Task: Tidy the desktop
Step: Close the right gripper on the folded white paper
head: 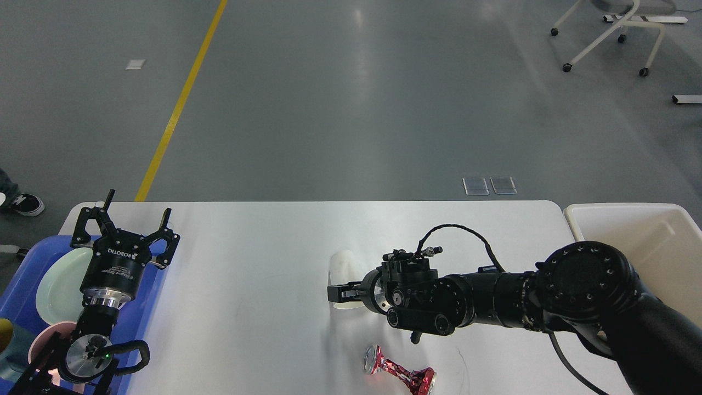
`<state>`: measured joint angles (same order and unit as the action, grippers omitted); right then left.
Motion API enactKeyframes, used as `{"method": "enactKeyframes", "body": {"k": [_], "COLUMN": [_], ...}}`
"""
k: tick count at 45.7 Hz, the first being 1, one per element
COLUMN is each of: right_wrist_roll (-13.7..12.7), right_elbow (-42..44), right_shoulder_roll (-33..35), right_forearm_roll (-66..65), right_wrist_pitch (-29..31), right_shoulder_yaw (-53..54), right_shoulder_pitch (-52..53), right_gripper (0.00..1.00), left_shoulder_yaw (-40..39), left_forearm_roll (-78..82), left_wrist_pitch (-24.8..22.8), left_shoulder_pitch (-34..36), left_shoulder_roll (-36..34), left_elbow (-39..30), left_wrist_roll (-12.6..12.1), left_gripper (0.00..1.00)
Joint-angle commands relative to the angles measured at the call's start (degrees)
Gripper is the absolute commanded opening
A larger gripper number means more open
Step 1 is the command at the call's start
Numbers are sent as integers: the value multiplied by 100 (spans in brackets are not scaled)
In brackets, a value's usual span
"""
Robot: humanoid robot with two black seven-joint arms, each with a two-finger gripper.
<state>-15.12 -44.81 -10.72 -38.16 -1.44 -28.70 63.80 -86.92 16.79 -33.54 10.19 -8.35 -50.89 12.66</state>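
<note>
The white desktop [263, 263] fills the lower part of the head view. A white paper cup [344, 264] lies on its side near the middle. My right gripper [335, 292] reaches in from the right and sits against the cup's near side; only one dark finger [344, 292] shows, so I cannot tell how the jaws stand. A crushed red can [399, 374] lies on the desktop just in front of the right arm. My left gripper [125, 220] is open and empty, held above the desktop's left edge and a blue tray [22, 274].
The blue tray holds a pale green plate [60, 282] and a pink cup [46, 340]. A cream-white bin [658, 230] stands off the desktop's right end. A chair [609, 33] stands far back on the grey floor.
</note>
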Motion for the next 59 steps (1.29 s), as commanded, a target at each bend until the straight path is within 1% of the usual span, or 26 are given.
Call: {"method": "enactKeyframes", "body": {"k": [1, 5, 7, 12, 14, 17, 18, 20, 22, 24, 31, 42, 53, 55, 59], "right_wrist_roll": [0, 0, 0, 0, 0, 0, 0, 0, 0, 0, -26, -26, -17, -9, -17], "right_elbow": [17, 25, 25, 25, 25, 25, 25, 17, 17, 8, -1, 17, -45, -106, -290], "right_shoulder_roll": [0, 0, 0, 0, 0, 0, 0, 0, 0, -9, -18, 0, 61, 140, 360], "right_forearm_roll": [-25, -34, -25, -16, -16, -7, -7, 1, 19, 19, 63, 643, 678, 809, 1239], "right_wrist_pitch": [-5, 4, 4, 4, 4, 21, 38, 56, 65, 74, 74, 74, 118, 188, 556], "right_shoulder_yaw": [-4, 5, -4, -4, 5, 5, 5, -4, -4, -4, 14, 14, 14, 5, -39], "right_shoulder_pitch": [-60, -87, -113, -131, -131, -131, -131, -139, -140, -139, -113, -52, 124, 212, 528], "right_gripper": [86, 79, 74, 66, 61, 48, 41, 24, 9, 0, 0, 0, 0, 0, 0], "left_shoulder_yaw": [0, 0, 0, 0, 0, 0, 0, 0, 0, 0, 0, 0, 0, 0, 0], "left_forearm_roll": [0, 0, 0, 0, 0, 0, 0, 0, 0, 0, 0, 0, 0, 0, 0], "left_wrist_pitch": [-3, 5, -3, -3, -3, -3, -3, 5, -3, -3, -3, -3, -3, -3, 5], "left_shoulder_pitch": [0, 0, 0, 0, 0, 0, 0, 0, 0, 0, 0, 0, 0, 0, 0], "left_shoulder_roll": [0, 0, 0, 0, 0, 0, 0, 0, 0, 0, 0, 0, 0, 0, 0], "left_elbow": [0, 0, 0, 0, 0, 0, 0, 0, 0, 0, 0, 0, 0, 0, 0], "left_wrist_roll": [0, 0, 0, 0, 0, 0, 0, 0, 0, 0, 0, 0, 0, 0, 0], "left_gripper": [96, 96, 96, 96, 96, 96, 96, 96, 96, 96, 96, 96, 96, 96, 96]}}
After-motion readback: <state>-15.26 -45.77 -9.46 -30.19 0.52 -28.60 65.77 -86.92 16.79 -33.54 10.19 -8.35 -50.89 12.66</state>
